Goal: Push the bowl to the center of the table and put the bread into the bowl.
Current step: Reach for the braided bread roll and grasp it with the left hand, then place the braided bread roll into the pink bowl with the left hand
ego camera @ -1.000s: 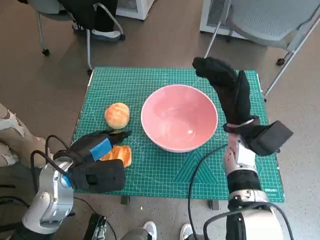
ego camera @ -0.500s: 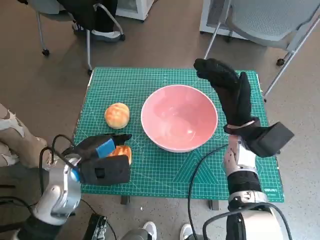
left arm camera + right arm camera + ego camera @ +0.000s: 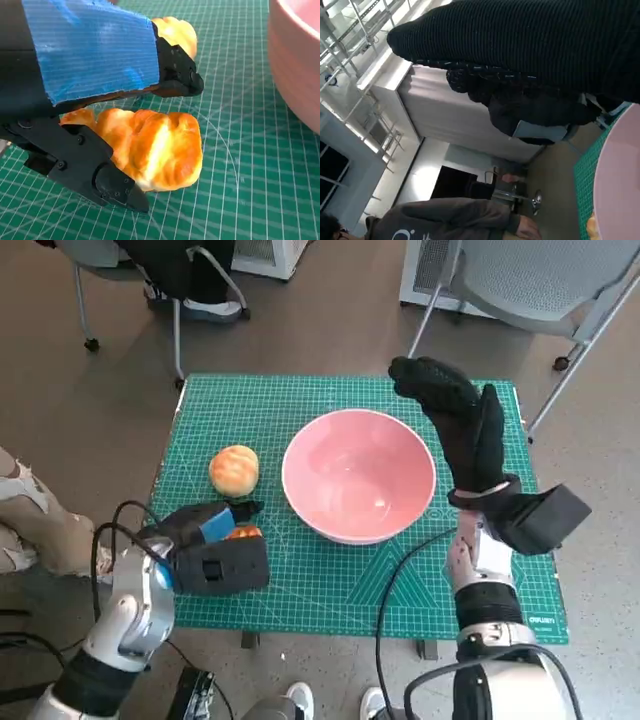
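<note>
Fingers (image 3: 107, 187) flank glossy, lumpy bread (image 3: 155, 150) (golden crust).

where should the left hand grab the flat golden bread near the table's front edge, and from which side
Across its thick golden middle, coming down from above. The bread lies flat on the green mat, so nothing can get under it. The left hand is down around it, black fingers on opposite sides. The pink bowl blocks the bowl side, so a sideways approach looks worse.
</note>
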`<state>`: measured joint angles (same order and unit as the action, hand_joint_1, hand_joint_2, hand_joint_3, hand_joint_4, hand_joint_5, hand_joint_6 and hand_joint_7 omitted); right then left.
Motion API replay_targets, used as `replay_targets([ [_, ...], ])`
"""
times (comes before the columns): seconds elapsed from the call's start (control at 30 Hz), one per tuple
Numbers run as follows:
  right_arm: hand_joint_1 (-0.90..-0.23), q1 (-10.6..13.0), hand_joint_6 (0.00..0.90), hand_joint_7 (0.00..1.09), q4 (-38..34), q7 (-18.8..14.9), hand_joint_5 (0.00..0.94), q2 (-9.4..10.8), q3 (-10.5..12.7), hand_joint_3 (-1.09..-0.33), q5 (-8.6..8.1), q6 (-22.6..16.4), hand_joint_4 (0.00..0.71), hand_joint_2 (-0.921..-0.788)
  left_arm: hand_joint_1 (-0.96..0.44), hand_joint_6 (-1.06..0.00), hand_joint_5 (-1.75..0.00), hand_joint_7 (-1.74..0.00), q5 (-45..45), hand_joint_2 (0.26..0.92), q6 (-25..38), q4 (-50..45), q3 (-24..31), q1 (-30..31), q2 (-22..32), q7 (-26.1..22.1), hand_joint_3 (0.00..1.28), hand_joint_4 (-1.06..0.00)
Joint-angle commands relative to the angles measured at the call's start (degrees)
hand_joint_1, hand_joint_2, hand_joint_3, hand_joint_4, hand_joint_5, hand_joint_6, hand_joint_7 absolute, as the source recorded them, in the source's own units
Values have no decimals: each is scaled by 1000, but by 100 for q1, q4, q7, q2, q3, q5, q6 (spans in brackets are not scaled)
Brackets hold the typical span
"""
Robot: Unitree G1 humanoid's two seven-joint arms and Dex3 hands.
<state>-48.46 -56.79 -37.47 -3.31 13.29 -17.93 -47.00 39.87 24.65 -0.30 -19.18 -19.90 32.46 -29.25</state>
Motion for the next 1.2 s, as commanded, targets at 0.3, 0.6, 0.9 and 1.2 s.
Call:
replay_targets([
  [0.3,-679,214,181,226,94,-54,2,-7,0,-791,-35,113,181,-921,72,-724,-1304,-850,55,620,-650,595,1,224,-123,1180,552,-733],
  [0.6,-676,221,174,237,115,-63,1,-8,7,-791,-48,135,181,-921,6,-713,-1303,-1028,16,632,-809,863,-34,140,-106,1173,538,-748],
  [0.9,-676,219,169,249,119,-85,1,5,13,-791,-62,156,181,-921,3,-723,-1267,-940,-59,793,-792,988,-20,54,-111,953,250,-746],
  [1.2,-677,225,163,261,133,-86,1,12,11,-791,-70,157,182,-921,3,-731,-1274,-910,-70,854,-736,969,-9,49,-109,849,140,-733],
])
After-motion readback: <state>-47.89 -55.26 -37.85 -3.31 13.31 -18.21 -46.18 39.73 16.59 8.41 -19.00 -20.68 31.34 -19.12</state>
